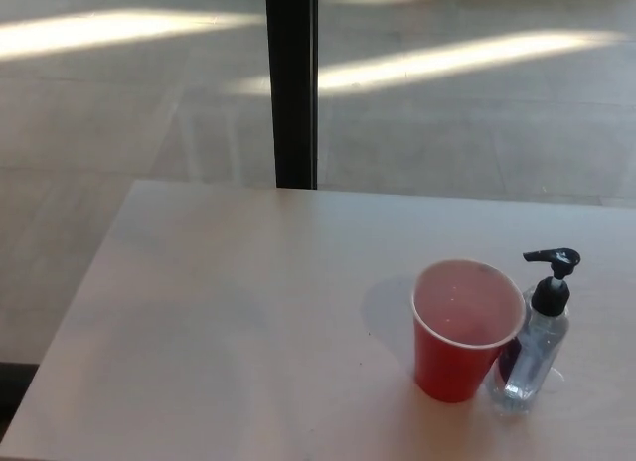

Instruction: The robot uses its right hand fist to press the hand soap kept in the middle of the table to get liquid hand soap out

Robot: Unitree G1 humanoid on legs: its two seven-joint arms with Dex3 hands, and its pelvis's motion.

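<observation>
The soap bottle [535, 350] is stood upright at the table's [229, 312] near right, touching the red cup [464, 332] on its left — the black pump spout [553, 256] is turned over the cup, presumably for catching soap; neither robot hand is seen, so their state cannot be told.

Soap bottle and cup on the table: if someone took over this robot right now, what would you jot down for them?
Hands: neither the left nor the right is in view.
Things: the clear soap bottle with a black pump stands upright on the table, right of centre. A red cup stands upright just to its left, close against it; the spout points towards the cup.
Done: nothing visible yet.
Left: bring the right fist over the pump and press down.
</observation>
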